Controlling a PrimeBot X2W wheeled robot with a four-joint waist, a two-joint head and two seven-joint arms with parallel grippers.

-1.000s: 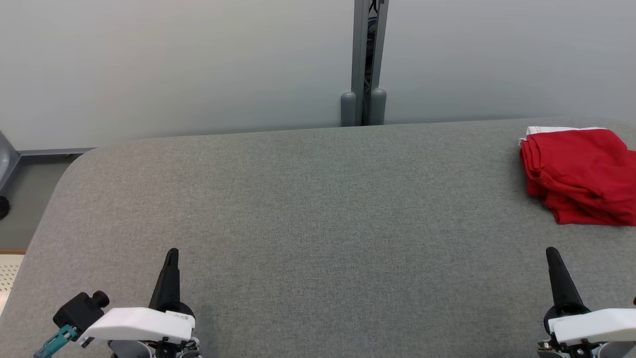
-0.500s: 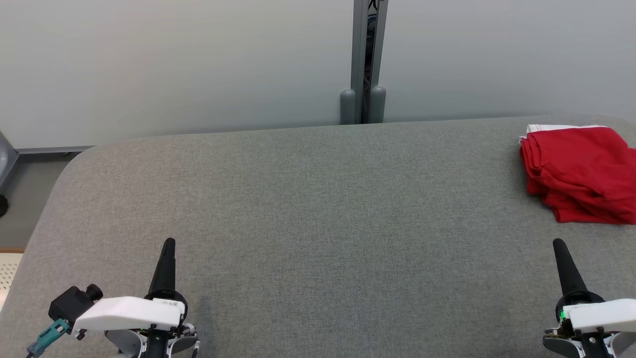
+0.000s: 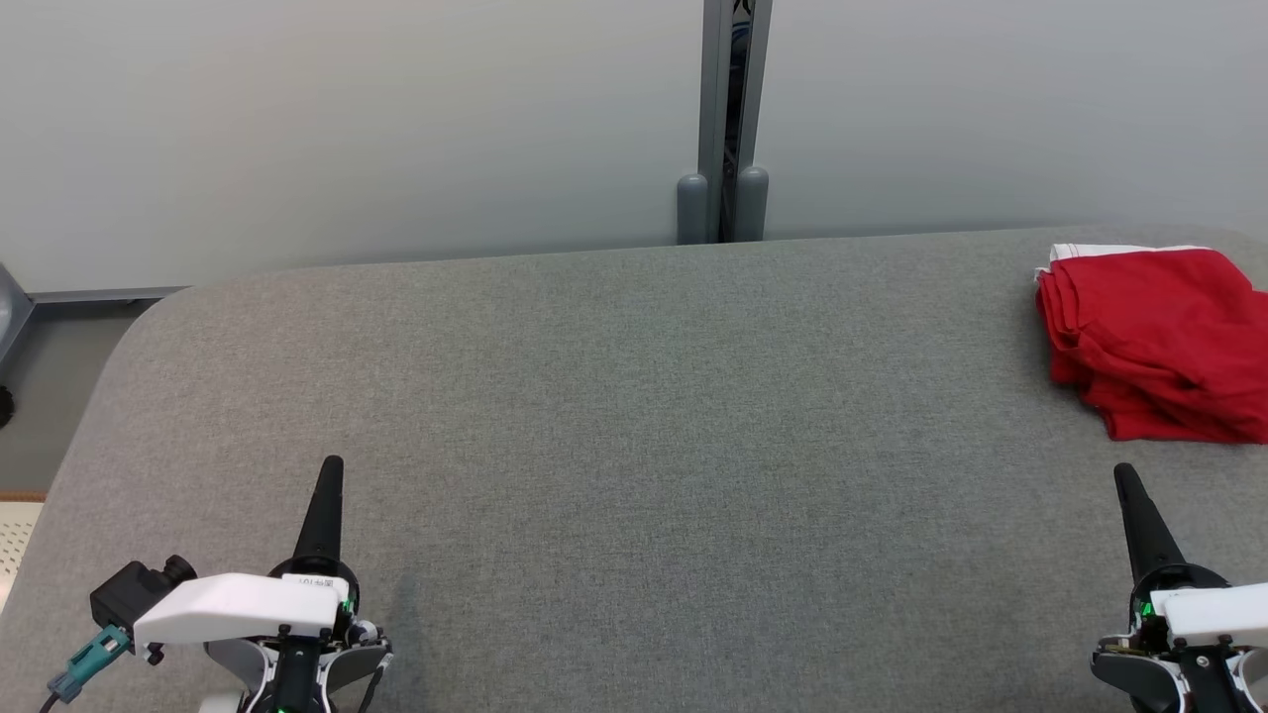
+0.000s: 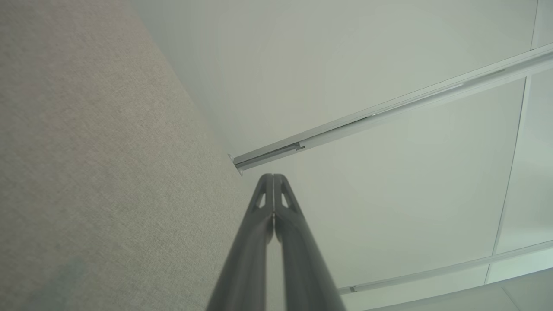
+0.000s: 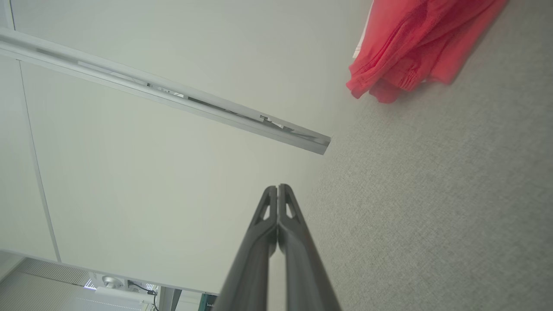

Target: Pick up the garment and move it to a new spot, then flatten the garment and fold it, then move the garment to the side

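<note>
A red garment (image 3: 1154, 342) with a white edge lies folded in a stack at the far right of the grey table (image 3: 634, 436); the right wrist view shows the garment (image 5: 410, 47) at its top right. My left gripper (image 3: 332, 465) stands shut at the lower left over bare table, holding nothing. At the lower right my right gripper (image 3: 1123, 472) is shut and empty too, a short way in front of the garment and not touching it. In each wrist view the two dark fingers press together, for the left gripper (image 4: 273, 176) and the right gripper (image 5: 277, 186).
A pale partition wall with a grey vertical post (image 3: 728, 119) stands right behind the table's far edge. The table's rounded left corner (image 3: 149, 327) drops off to the floor.
The whole head picture has shifted slightly, so the camera has moved. Both grippers' tips reach a little farther up the view, the right one also a little to the right. The garment has not moved.
</note>
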